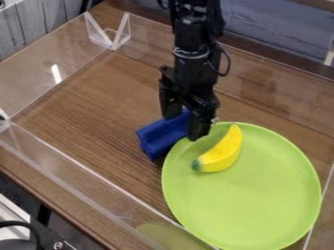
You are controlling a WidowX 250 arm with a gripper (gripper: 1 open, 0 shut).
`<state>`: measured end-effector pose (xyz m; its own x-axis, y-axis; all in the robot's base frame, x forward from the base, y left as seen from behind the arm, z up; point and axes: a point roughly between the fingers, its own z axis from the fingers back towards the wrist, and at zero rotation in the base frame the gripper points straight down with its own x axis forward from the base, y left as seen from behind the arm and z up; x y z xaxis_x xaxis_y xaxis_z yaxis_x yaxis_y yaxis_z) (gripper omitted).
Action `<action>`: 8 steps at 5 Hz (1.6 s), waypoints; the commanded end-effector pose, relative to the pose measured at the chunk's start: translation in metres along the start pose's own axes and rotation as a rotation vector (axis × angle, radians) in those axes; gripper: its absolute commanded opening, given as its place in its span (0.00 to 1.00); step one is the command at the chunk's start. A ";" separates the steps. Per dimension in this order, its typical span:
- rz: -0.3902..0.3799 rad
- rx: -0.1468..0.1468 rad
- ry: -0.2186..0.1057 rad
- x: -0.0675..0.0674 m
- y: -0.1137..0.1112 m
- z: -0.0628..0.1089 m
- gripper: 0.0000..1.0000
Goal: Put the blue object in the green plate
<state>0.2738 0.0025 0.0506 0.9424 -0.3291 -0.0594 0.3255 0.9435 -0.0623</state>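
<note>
The blue object (159,138) lies on the wooden table just left of the green plate (261,200), touching or nearly touching its rim. My gripper (185,121) points straight down over the blue object's right end, its dark fingers open and straddling the block; no grip shows. The arm hides part of the block. A yellow toy banana (220,149) with a green tip rests on the plate's upper left part, right beside the gripper.
Clear acrylic walls (59,156) fence the wooden table on the left and front. A small clear stand (107,32) sits at the back left. A blue-grey surface lies behind the table.
</note>
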 end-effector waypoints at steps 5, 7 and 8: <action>0.018 0.024 -0.048 0.008 0.012 0.005 1.00; 0.022 0.031 -0.043 0.007 0.015 0.003 0.00; 0.019 0.038 -0.041 0.007 0.013 0.008 0.00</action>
<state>0.2798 0.0132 0.0449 0.9502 -0.3065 -0.0553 0.3047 0.9516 -0.0394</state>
